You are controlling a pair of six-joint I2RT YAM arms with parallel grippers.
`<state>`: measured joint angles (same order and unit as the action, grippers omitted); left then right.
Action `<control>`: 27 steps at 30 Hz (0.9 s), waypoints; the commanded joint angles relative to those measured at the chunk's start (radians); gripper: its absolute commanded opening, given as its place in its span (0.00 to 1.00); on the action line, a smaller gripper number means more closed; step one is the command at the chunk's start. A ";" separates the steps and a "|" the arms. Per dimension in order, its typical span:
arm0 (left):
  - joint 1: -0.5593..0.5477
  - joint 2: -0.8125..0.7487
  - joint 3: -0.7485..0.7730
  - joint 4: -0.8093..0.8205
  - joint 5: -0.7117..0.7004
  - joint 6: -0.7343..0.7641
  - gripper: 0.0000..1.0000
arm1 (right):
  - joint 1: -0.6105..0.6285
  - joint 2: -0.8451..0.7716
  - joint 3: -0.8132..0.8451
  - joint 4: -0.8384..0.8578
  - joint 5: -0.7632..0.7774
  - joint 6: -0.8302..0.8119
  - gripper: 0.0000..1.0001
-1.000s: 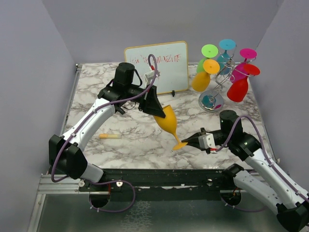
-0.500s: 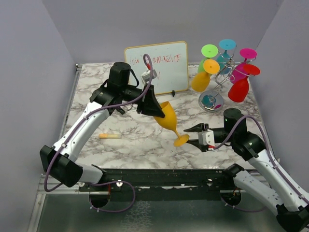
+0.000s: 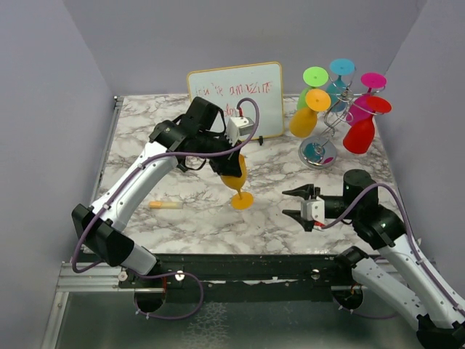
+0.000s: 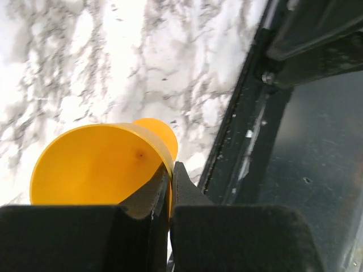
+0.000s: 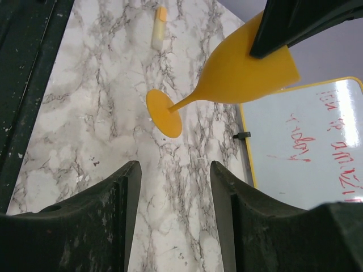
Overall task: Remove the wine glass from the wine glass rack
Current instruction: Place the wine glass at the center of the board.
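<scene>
The left gripper is pinching the yellow wine glass by its rim, jaws closed on it. The glass is hanging over mid-table, long axis near vertical, foot pointing down toward 5 o'clock, well apart from the wine glass rack at 2 o'clock. The right gripper is gaping, holding nothing.

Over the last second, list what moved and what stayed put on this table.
The right gripper let go of the foot of the yellow wine glass, opened and drew back. The left gripper, still shut on the bowl's rim, swung the glass from a slant to nearly upright, foot down. The wine glass rack, the whiteboard and the small yellow stick stayed put.
</scene>
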<state>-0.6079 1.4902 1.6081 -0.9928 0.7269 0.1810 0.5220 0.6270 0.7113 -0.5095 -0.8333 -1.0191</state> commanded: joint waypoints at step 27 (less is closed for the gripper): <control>-0.022 -0.357 -0.455 0.453 -0.546 -0.536 0.00 | -0.002 0.066 0.293 0.413 0.708 1.566 0.89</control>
<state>-0.6178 1.2819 1.3243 -0.6308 0.3096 -0.2226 0.5217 0.7456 0.9722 0.0864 -0.3565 0.2317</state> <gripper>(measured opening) 0.014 0.877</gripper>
